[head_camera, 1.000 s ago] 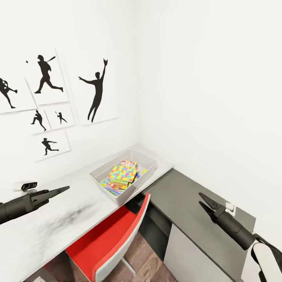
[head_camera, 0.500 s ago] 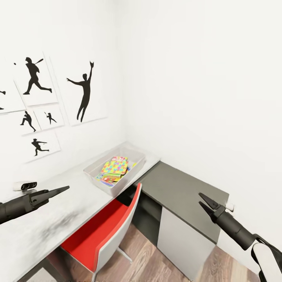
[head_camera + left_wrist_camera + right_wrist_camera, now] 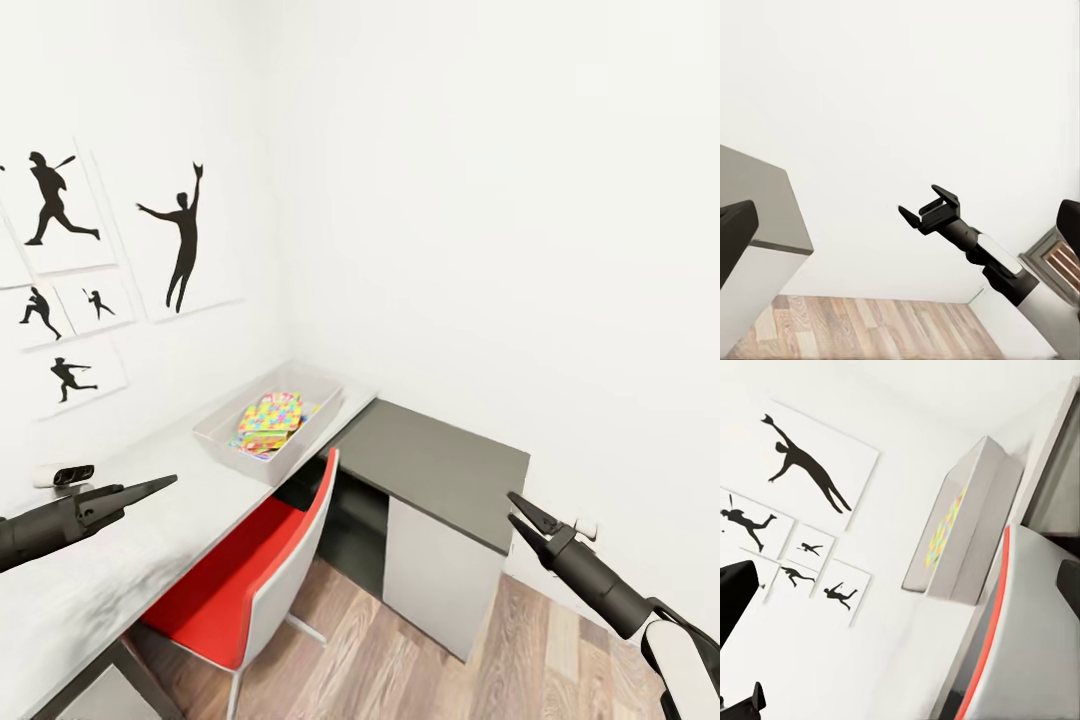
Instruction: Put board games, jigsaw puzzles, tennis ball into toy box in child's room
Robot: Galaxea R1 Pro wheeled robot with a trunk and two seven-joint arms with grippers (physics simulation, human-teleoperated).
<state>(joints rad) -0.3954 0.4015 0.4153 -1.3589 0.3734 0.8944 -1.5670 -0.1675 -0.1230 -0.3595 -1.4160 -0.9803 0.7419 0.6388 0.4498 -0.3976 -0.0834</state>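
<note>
The translucent grey toy box (image 3: 306,436) stands on the pale grey table (image 3: 170,520) against the wall of the child's room. A bright mosaic jigsaw puzzle (image 3: 270,410) lies on top inside it, with more colourful flat pieces under it that are too small to name. The right wrist view has the toy box (image 3: 979,532) with the puzzle's colours (image 3: 943,526) showing through its wall. My left gripper (image 3: 160,486) hovers open over the table's near part. My right gripper (image 3: 516,510), also seen as (image 3: 921,201), is open in the air over the floor. The tennis ball and the bed are out of view.
A red-and-white swivel chair (image 3: 235,590) is tucked under the table. The lower dark grey section (image 3: 430,455) with a white cabinet front joins the table at the right. Wood-plank floor (image 3: 500,660) lies beyond it. Black baseball silhouettes (image 3: 180,240) hang on the wall.
The whole picture has slid left and the desk looks farther off, so the camera has moved. More floor shows now. Both grippers keep their places and stay open.
</note>
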